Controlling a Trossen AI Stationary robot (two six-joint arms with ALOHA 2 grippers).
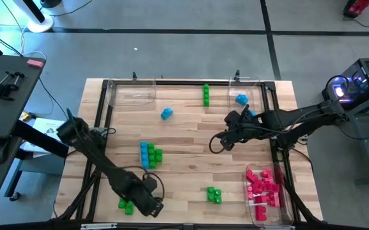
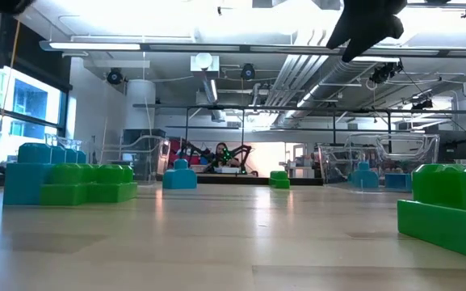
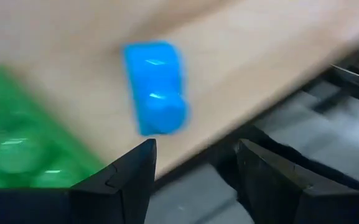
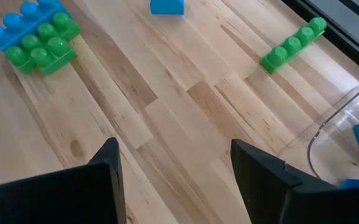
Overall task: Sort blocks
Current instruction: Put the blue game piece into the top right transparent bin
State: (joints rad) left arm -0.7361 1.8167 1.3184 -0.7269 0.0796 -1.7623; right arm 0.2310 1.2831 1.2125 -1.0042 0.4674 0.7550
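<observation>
Blocks lie scattered on the wooden table (image 1: 184,134): a blue-and-green cluster (image 1: 149,154) (image 4: 33,34), a single blue block (image 1: 166,114) (image 4: 167,6), a green row (image 1: 206,94) (image 4: 293,43), and green blocks near the front edge (image 1: 214,195) (image 1: 126,206). Pink blocks (image 1: 264,186) fill the near right tray, and blue ones (image 1: 241,99) lie in the far right tray. My left gripper (image 1: 153,203) (image 3: 195,149) is open at the near edge, with a blue block (image 3: 156,87) and a green one (image 3: 17,149) just ahead of its fingers. My right gripper (image 1: 217,144) (image 4: 173,149) hovers open over bare wood at mid-table.
Three clear trays stand on the table: far left (image 1: 132,92), far right (image 1: 248,89) and near right (image 1: 280,207). A dark frame runs along the table's sides. Bare wood lies between the cluster and the right gripper. In the low view, big green blocks (image 2: 451,206) stand close.
</observation>
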